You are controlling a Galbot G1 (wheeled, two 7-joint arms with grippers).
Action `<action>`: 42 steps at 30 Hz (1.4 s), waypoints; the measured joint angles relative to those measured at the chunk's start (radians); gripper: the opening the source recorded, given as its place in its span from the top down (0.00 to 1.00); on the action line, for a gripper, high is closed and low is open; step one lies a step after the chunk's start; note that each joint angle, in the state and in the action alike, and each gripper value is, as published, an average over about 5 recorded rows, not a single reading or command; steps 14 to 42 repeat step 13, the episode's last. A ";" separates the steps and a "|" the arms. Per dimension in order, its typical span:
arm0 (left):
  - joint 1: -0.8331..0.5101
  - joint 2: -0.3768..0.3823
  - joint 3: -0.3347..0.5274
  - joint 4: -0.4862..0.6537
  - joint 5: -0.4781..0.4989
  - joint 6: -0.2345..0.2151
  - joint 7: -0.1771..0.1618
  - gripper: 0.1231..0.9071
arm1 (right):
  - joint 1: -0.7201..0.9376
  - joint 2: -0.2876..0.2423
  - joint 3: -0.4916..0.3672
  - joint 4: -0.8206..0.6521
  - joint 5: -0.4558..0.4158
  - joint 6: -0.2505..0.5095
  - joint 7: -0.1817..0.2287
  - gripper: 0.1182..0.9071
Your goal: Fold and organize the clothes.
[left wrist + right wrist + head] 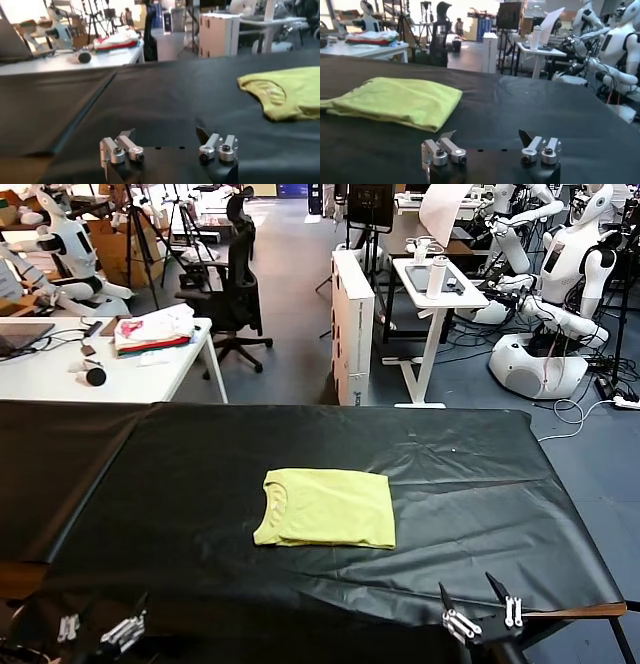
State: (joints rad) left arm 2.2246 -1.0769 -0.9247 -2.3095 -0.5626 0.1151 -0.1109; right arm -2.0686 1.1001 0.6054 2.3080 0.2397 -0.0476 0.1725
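The lime yellow-green cotton T-shirt [325,508] lies folded into a rectangle mid-way across the black-covered counter [180,474]. The left hand [100,630] and the right hand [480,609] hover at the near edge, fingers apart, touching nothing.

Bare black cloth [470,474] surrounds the T-shirt [327,508].
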 joint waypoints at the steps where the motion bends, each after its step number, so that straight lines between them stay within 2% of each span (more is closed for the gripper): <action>1: 0.005 -0.002 0.000 -0.003 -0.001 0.003 0.000 0.00 | -0.011 0.001 -0.005 0.001 -0.009 0.004 0.008 0.00; 10: 0.023 -0.002 -0.005 -0.007 -0.022 0.019 0.004 0.00 | -0.104 0.012 -0.045 0.017 -0.039 0.019 0.060 0.00; 42: 0.022 -0.002 -0.003 -0.006 -0.023 0.021 0.006 0.00 | -0.119 0.013 -0.048 0.020 -0.041 0.019 0.062 0.00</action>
